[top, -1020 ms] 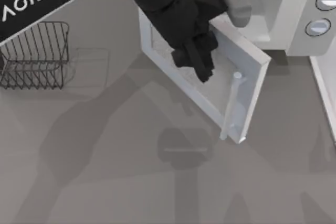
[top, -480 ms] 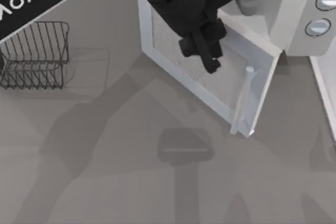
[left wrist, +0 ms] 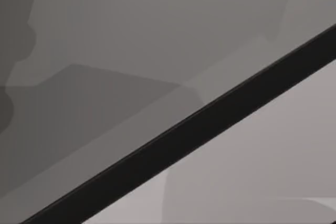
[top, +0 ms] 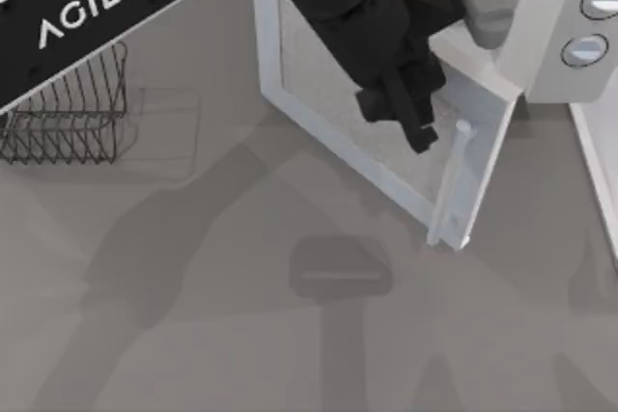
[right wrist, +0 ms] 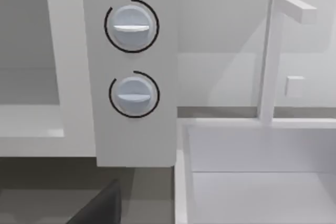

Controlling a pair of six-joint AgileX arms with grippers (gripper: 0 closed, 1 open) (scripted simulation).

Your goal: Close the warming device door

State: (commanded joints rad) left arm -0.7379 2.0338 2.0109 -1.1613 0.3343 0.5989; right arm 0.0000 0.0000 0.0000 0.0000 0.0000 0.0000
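1. From above, the warming device (top: 550, 36) stands at the far right of the table (top: 241, 335). It is a large white box with a pale inner cavity and two round grey-blue knobs (top: 585, 48) set one behind the other on its right-hand panel.
2. The door (top: 386, 132) is a flat white frame around a translucent grey window. It stands open, swung out to the left and toward the near side, hinged at its far left corner. Its free edge lies close to the front of the knob panel.
3. A pale cylindrical bar handle (top: 452, 180) runs along that free edge, held off the frame on short posts.
4. The left gripper (top: 417, 132), black, hangs over the window with its tips just beside the far end of the handle. I cannot tell whether its fingers are spread or closed. The arm behind it carries a black and white AgileX label.
5. A dark wire rack (top: 68, 108) sits at the far left, well apart from the device.
6. The left wrist view shows grey surfaces crossed by a black diagonal band; what these are cannot be told.
7. The right wrist view looks straight at the device's knob panel (right wrist: 131, 77). Both knobs have a flat ridge lying level and a thin dark arc around them. The cavity opens to one side of the panel, and a white sink (right wrist: 252, 171) with a slim white tap (right wrist: 273, 56) stands on the other.
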